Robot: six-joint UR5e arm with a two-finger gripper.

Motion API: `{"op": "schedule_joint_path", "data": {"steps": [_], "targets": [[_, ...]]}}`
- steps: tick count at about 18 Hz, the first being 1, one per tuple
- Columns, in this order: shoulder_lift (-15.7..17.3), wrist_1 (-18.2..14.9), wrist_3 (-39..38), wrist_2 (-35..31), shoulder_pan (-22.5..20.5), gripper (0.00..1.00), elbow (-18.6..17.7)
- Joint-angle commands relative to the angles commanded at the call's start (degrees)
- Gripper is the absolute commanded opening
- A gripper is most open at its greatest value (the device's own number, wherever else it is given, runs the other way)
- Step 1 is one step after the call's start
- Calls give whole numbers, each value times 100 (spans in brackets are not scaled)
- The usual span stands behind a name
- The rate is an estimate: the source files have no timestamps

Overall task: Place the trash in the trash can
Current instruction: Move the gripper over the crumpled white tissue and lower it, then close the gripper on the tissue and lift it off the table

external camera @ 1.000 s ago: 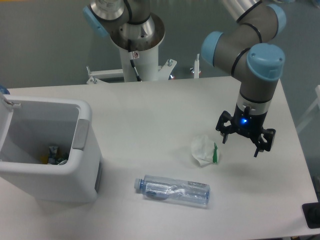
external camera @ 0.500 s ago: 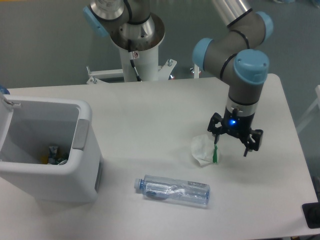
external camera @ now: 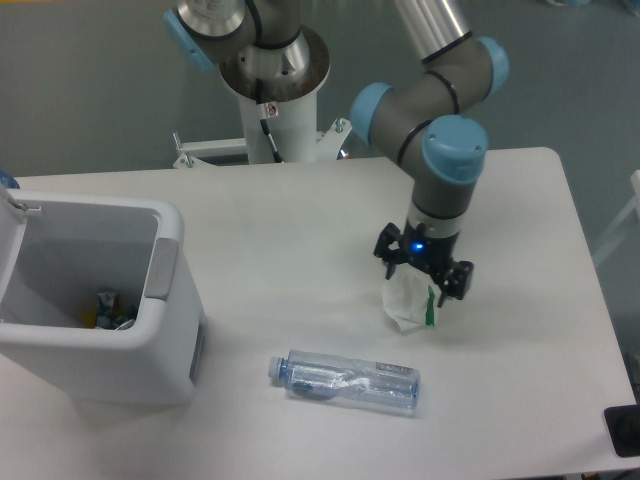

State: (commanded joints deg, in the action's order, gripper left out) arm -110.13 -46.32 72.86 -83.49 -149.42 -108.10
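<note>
A crumpled white paper wad with a green strip point(external camera: 408, 302) lies on the white table right of centre. My gripper point(external camera: 419, 285) hangs open directly above it, one finger on each side of its top; whether the fingers touch it I cannot tell. A clear plastic bottle with a bluish cap point(external camera: 345, 381) lies on its side near the front, below and left of the wad. The white trash can point(external camera: 165, 262) stands at the left edge, open, with some scraps in its bottom.
The arm's white pedestal point(external camera: 275, 110) stands at the back of the table. A dark object point(external camera: 622, 430) sits at the front right corner of the view. The table's right edge point(external camera: 585, 250) runs well to the right of the gripper.
My gripper has travelled left across the table, from right of the paper wad to directly over it, and has come lower. The wad, the bottle and the trash can have not moved.
</note>
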Motion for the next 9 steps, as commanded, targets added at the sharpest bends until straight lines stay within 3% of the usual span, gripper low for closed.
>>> {"op": "schedule_joint_path", "data": {"steps": [3, 4, 6, 9], "targets": [[-61, 9, 35, -194, 176, 100, 17], [-79, 26, 113, -299, 194, 93, 17], [-70, 18, 202, -449, 255, 58, 17], [-70, 26, 202, -528, 256, 16, 35]]}}
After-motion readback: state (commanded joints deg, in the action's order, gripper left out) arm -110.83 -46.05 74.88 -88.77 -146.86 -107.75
